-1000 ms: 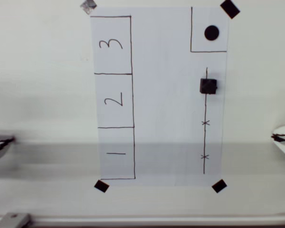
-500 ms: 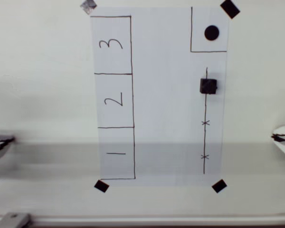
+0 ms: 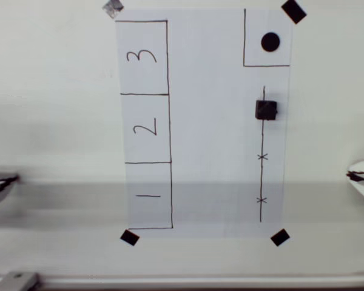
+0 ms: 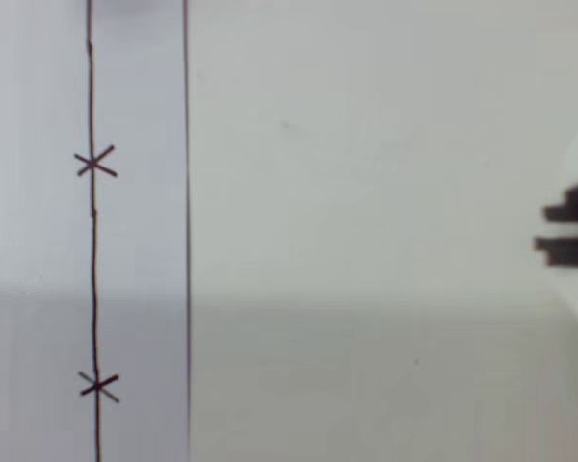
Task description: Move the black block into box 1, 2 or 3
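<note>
Plainly, small matte black block (image 3: 266, 110).

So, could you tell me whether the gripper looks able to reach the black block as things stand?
Probably yes: the black block sits alone on the drawn line, nothing stands beside it, and the gripper waits at the right edge.

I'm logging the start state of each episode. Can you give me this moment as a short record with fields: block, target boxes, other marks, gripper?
block: black block sits on the drawn line, below the dot square, overhead view
target boxes: box 3, box 2, box 1, stacked along the paper's left side, none holding the block
other marks: two crosses on the line; tape squares at the corners
gripper: at the right edge, off the paper; open or shut unclear
</note>
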`<state>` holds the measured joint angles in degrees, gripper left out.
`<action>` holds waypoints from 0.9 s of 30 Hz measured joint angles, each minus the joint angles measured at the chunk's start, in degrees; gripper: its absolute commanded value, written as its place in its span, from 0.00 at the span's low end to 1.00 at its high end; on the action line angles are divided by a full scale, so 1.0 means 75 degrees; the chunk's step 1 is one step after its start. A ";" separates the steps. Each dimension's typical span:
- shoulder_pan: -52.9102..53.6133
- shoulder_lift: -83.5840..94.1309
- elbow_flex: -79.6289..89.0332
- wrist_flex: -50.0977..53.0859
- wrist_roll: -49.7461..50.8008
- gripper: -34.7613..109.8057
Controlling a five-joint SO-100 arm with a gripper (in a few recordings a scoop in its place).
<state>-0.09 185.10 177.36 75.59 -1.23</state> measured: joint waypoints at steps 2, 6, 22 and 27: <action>0.0047 0.0000 0.0000 0.0000 -0.0012 0.24; 0.0234 0.0000 0.0000 0.0000 0.0012 0.24; 0.0340 -0.0293 -0.0012 -0.0246 0.0023 0.24; 0.0375 -0.0844 -0.0445 -0.0246 -0.0152 0.25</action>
<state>2.72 178.77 174.02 73.74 -2.37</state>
